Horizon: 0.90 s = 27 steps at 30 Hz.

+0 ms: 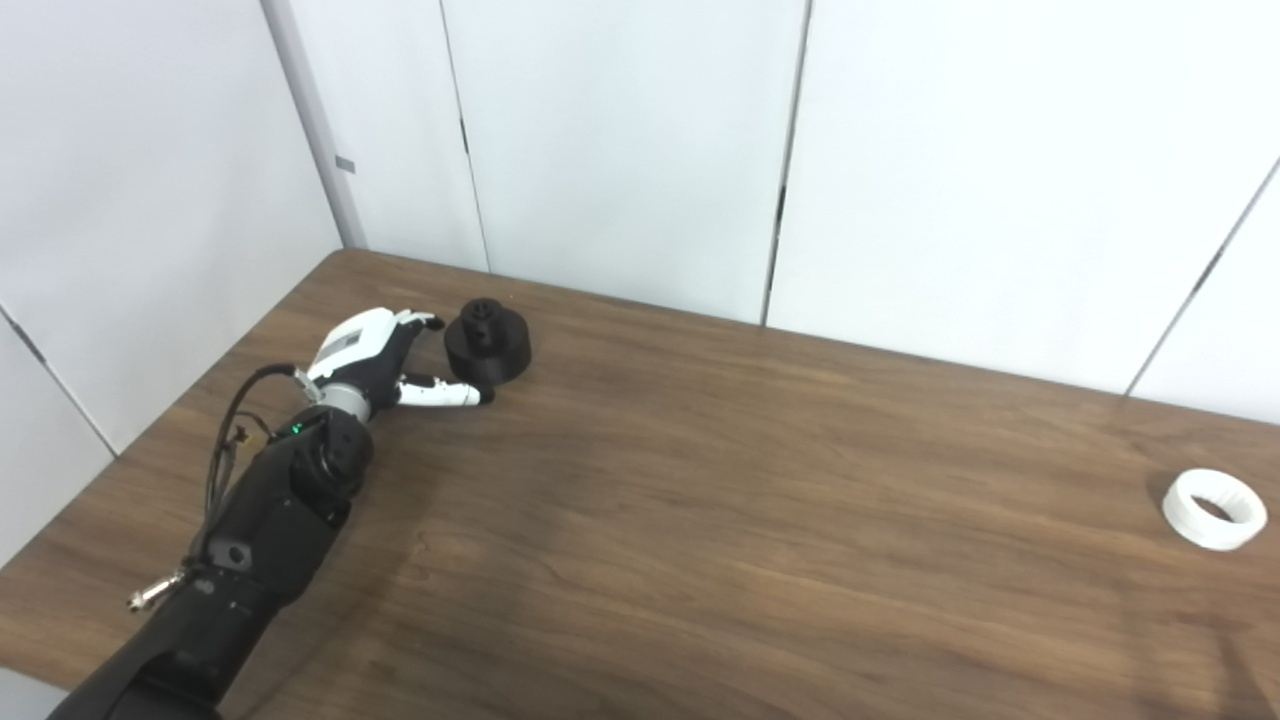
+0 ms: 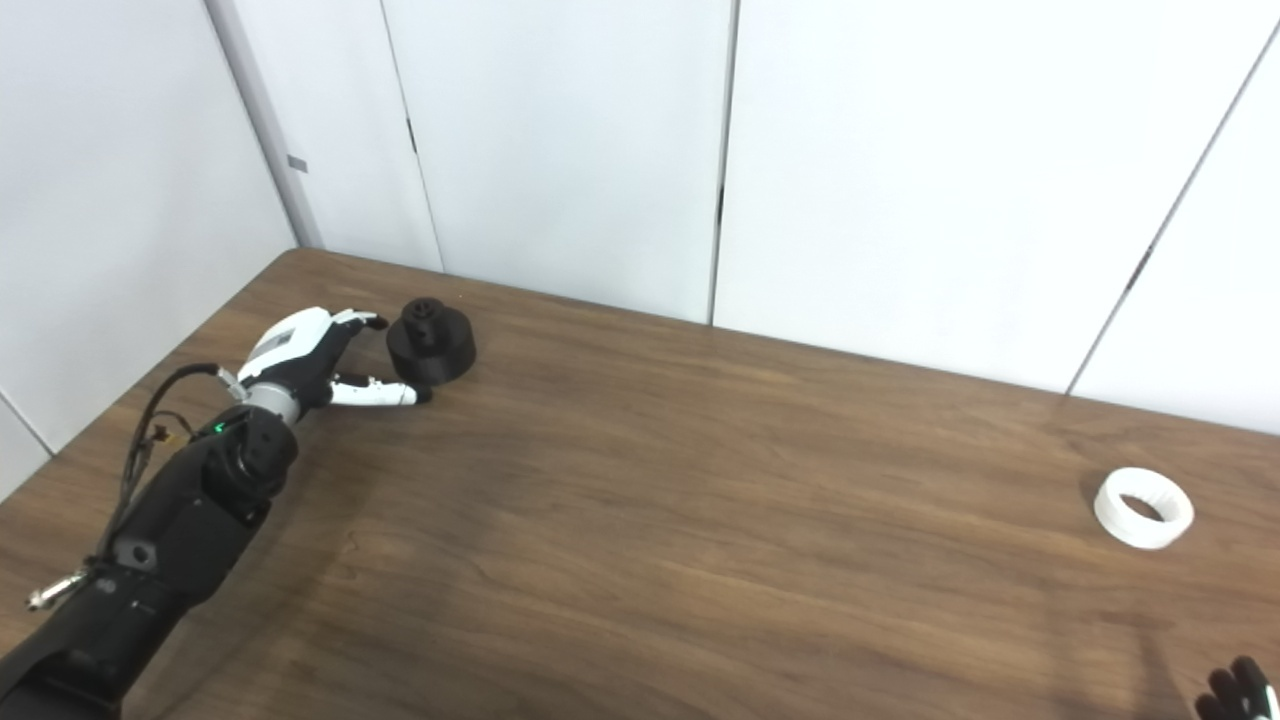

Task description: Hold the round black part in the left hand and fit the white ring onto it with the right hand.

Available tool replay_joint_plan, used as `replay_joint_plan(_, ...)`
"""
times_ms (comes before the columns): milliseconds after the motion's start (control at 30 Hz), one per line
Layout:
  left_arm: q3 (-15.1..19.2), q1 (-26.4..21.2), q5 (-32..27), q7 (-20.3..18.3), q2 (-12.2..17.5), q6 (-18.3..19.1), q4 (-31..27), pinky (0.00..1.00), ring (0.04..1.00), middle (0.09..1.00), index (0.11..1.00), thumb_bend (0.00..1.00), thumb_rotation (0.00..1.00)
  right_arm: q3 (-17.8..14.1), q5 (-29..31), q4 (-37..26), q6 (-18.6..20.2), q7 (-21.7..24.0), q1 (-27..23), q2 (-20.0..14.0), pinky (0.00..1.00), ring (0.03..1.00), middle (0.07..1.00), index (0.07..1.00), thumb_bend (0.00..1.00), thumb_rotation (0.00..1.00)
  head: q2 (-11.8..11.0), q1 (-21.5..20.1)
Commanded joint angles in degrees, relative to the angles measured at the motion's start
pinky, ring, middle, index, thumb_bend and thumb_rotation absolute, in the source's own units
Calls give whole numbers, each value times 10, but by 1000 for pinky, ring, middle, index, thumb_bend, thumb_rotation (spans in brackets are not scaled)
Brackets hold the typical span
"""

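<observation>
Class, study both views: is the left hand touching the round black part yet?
Cannot tell. In both views the left hand is open beside the round black part, its fingertips reaching the part's edge, but neither shows contact or a gap plainly.

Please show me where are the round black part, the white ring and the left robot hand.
Round black part (image 1: 488,345), left eye view, on its upper side.
White ring (image 1: 1214,509), left eye view, on its near rim.
Left robot hand (image 1: 375,355), left eye view, on the middle of the hand.

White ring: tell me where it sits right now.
The white ring lies flat on the table at the far right, well apart from the round black part beside the left hand.
</observation>
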Motion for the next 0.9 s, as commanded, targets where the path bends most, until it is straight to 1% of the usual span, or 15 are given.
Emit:
replay_joint_plan(0, 6, -29, 1, 17, 15, -15, 1, 1000, 1000, 962, 866, 1000, 523, -1, 1, -13, 2, -6, -3, -1, 1000, 1000, 1000, 1000, 652, 1000, 0, 0)
replay_joint_plan(100, 4, -30, 4, 25, 15, -23, 11, 1000, 996, 958, 864, 1000, 518, -1, -1, -13, 1, -7, -3, -1, 1000, 1000, 1000, 1000, 650, 1000, 0, -1)
replay_joint_plan(300, 4, -42, 12, 59, 3, -23, 44, 1000, 977, 939, 849, 1000, 499, 2, -7, -13, 1, -8, -3, -2, 1000, 1000, 1000, 994, 639, 1000, -2, -3)
replay_joint_plan(500, 28, -63, -22, 89, -24, -30, 97, 994, 982, 938, 848, 1000, 463, 5, -19, -6, -8, -11, -5, 1, 1000, 1000, 992, 983, 628, 1000, -4, -12)
replay_joint_plan(567, 35, -68, -34, 101, -33, -37, 113, 969, 973, 929, 841, 1000, 449, 7, -27, -5, -11, -13, -5, 2, 1000, 1000, 987, 978, 630, 1000, -4, -13)
replay_joint_plan(633, 38, -73, -44, 110, -38, -53, 129, 949, 968, 924, 834, 1000, 435, 7, -31, -6, -9, -16, -5, 3, 1000, 1000, 984, 975, 639, 1000, -3, -14)
replay_joint_plan(767, 31, -79, -51, 121, -42, -81, 153, 950, 965, 914, 827, 1000, 446, 11, -38, -7, -15, -17, -3, 1, 1000, 1000, 984, 977, 638, 1000, -3, -16)
replay_joint_plan(867, 20, -85, -45, 126, -43, -89, 166, 987, 948, 895, 816, 1000, 443, 12, -43, -11, -14, -19, -2, 0, 1000, 1000, 981, 971, 642, 1000, -2, -17)
